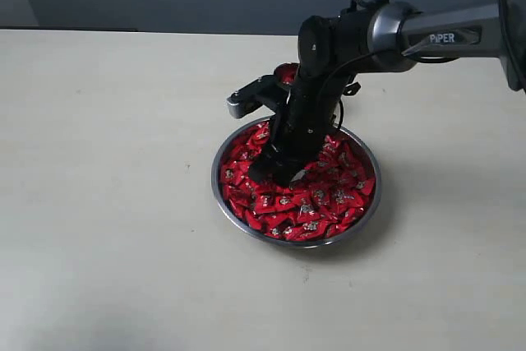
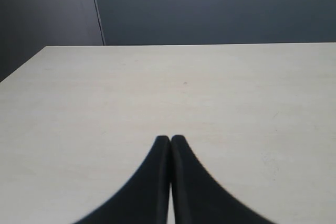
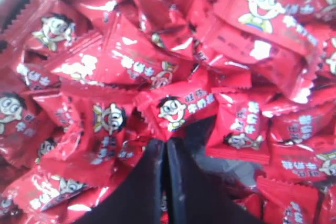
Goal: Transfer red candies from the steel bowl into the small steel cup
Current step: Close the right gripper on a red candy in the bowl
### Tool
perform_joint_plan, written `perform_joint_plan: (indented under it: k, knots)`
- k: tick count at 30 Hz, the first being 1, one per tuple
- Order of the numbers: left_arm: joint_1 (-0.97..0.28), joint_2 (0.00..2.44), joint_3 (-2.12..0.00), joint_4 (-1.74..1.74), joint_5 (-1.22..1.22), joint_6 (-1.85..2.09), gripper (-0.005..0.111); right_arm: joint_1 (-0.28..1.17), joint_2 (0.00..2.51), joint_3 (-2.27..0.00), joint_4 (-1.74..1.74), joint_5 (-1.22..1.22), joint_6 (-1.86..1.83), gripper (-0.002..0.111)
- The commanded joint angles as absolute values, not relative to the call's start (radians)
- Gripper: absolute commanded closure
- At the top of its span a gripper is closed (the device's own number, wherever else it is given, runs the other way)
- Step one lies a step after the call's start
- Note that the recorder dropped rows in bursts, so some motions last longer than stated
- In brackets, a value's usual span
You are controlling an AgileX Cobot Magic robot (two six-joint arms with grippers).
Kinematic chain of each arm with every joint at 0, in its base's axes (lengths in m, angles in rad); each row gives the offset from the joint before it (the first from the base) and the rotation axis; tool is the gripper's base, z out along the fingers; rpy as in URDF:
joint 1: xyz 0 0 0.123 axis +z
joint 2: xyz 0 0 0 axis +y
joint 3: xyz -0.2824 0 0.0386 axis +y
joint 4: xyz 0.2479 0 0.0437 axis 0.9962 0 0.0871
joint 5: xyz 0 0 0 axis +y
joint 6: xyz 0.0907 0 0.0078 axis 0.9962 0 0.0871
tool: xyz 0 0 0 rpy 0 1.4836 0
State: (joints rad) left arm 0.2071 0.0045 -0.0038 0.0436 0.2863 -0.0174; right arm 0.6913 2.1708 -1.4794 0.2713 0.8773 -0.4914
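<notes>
The steel bowl (image 1: pixel 215 195) sits mid-table, heaped with red candies (image 1: pixel 320 199). My right gripper (image 1: pixel 275 172) is dipped into the left side of the heap. In the right wrist view its fingertips (image 3: pixel 165 142) are pressed together on the lower edge of one red candy (image 3: pixel 176 107) with a cartoon face. The small steel cup (image 1: pixel 284 73) stands just behind the bowl with red showing inside it, mostly hidden by the right arm. My left gripper (image 2: pixel 170 139) is shut and empty over bare table, out of the exterior view.
The right arm (image 1: pixel 427 34) reaches in from the right edge, over the bowl's far side. Pale tabletop (image 1: pixel 99 203) surrounds the bowl, with a dark wall behind the table's far edge.
</notes>
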Motion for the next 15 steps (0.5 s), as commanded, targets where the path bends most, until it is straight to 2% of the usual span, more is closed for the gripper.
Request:
perform_joint_plan:
  k: [1, 15]
  knots:
    - [0.208, 0.0, 0.0, 0.045, 0.284, -0.02, 0.106, 0.688, 2.164, -1.487, 0.258, 0.886, -0.494, 0.109]
    - [0.208, 0.0, 0.0, 0.045, 0.284, -0.02, 0.106, 0.688, 2.117, -1.597, 0.202, 0.964, -0.428, 0.109]
